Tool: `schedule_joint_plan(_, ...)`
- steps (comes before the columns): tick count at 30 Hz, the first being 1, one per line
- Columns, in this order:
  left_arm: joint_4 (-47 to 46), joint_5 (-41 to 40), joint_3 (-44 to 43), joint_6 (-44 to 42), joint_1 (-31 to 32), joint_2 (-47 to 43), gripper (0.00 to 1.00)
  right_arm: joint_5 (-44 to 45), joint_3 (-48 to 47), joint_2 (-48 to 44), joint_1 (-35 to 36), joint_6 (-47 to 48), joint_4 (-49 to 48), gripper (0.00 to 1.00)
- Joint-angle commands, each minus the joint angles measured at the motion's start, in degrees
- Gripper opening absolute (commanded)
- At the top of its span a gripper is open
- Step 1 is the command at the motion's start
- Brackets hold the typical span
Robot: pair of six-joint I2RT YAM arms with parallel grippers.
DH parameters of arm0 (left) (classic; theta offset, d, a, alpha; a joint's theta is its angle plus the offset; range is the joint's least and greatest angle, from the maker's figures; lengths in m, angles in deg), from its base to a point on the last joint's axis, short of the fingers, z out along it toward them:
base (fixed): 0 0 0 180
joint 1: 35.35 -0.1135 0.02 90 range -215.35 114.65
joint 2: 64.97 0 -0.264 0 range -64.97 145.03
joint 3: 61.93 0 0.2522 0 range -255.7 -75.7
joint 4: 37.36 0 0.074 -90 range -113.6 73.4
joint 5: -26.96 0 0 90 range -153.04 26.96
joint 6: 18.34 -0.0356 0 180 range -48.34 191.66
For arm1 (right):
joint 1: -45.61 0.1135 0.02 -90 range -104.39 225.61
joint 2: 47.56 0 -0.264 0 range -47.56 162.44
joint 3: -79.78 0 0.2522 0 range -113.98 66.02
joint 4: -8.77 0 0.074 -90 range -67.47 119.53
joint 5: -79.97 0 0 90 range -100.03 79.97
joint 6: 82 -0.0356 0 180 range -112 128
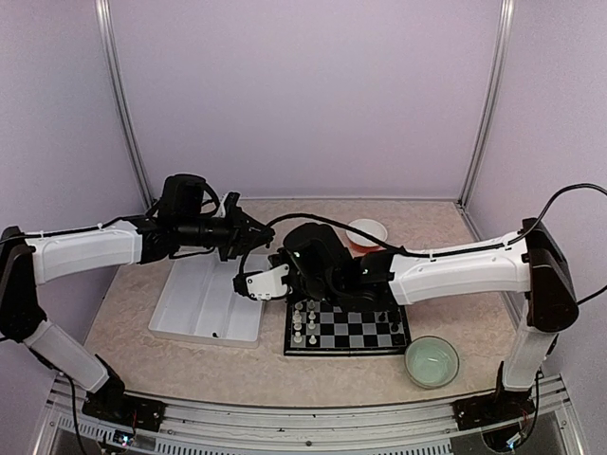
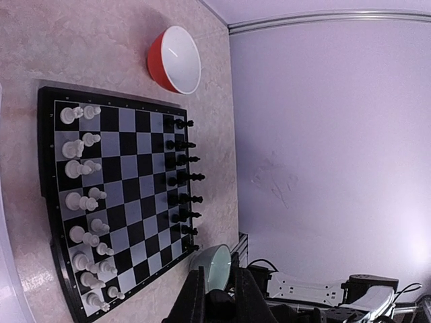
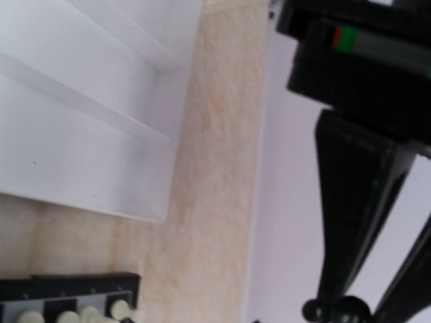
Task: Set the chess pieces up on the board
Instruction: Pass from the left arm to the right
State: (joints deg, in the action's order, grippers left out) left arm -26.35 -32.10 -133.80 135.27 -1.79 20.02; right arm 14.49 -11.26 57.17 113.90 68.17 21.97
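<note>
The board [image 1: 347, 329] lies at the centre front. In the left wrist view the board [image 2: 135, 195] carries white chess pieces [image 2: 82, 200] in two columns on its left side and two columns of black chess pieces [image 2: 183, 177] on its right side. My left gripper [image 1: 254, 233] hovers above the table left of the board; its fingers [image 2: 194, 304] stand close together on a small dark piece [image 2: 219, 301]. My right gripper [image 1: 248, 283] hangs just below it by the board's left corner; its jaws do not show clearly. The board's corner [image 3: 81, 288] shows in the right wrist view.
A white partitioned tray [image 1: 204, 301] lies left of the board. A red bowl [image 1: 366, 233] stands behind the board and a green bowl [image 1: 432, 361] at its front right. The two arms cross close together above the board's left side.
</note>
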Motion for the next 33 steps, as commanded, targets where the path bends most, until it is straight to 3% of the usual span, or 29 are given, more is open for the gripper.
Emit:
schedule_joint_plan(1,-3.8,-1.81,2.0,2.82,0.54,-1.2,0.12,5.53,3.44,-0.79,1.64,3.87,-9.07,0.24)
schedule_joint_plan(6,-8.9,-1.43,5.23,6.44,0.62,-1.63,0.12,5.89,2.99,-2.07,1.72,2.03,-7.79,0.24)
schedule_joint_plan(11,-10.1,-0.43,6.39,8.01,0.8,0.64,0.12,0.95,0.22,-3.76,1.37,-2.87,3.8,0.26)
schedule_joint_plan(13,-12.19,0.93,7.19,9.86,0.88,1.3,0.12,0.26,1.54,-3.96,1.41,-2.01,4.1,0.27)
schedule_joint_plan(20,-12.94,1.89,6.47,10.96,1.07,1.72,0.12,7.95,7.33,-3.65,1.67,7.67,-11.37,0.27)
schedule_joint_plan(24,-13.2,1.99,6.51,11.22,1.28,1.35,0.12,9.2,8.63,-3.05,1.82,10.58,-15.5,0.28)
schedule_joint_plan(33,-14.5,1.47,7.63,11.75,1.72,-0.03,0.12,10.39,22.29,-2.69,3.3,28.31,-49.02,0.33)
